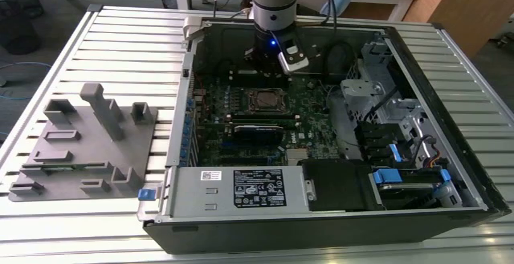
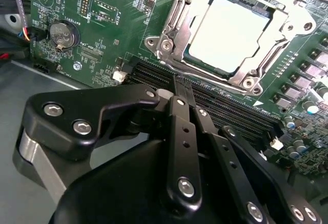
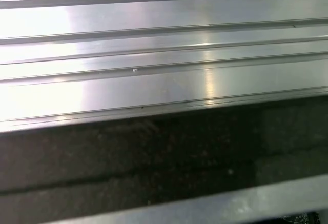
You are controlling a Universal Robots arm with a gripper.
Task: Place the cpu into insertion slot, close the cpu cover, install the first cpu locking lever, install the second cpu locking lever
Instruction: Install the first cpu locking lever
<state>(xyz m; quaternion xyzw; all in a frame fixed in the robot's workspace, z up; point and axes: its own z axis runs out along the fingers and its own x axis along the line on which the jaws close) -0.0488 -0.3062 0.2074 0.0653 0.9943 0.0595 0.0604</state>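
Note:
The cpu (image 2: 230,32), a dull silver square, lies flat in the insertion slot (image 2: 159,44) of the green motherboard. The cpu cover (image 2: 279,26) is folded down around it, and the chip shows through its window. A thin wire lever (image 2: 202,75) lies along the socket edge nearest my fingers. My gripper (image 2: 177,83) hangs just above the black memory slots beside the socket, its black fingers (image 2: 180,131) pressed together and holding nothing. In the exterior view, my gripper (image 1: 269,71) stands inside the open case just behind the insertion slot (image 1: 265,100).
The case walls surround the board. A white-labelled power supply (image 1: 259,187) sits at the front, and a drive cage with blue tabs (image 1: 405,177) is at the exterior view's right. A grey fixture (image 1: 88,144) lies on the slatted table (image 3: 154,80). A coin cell (image 2: 64,33) sits on the board.

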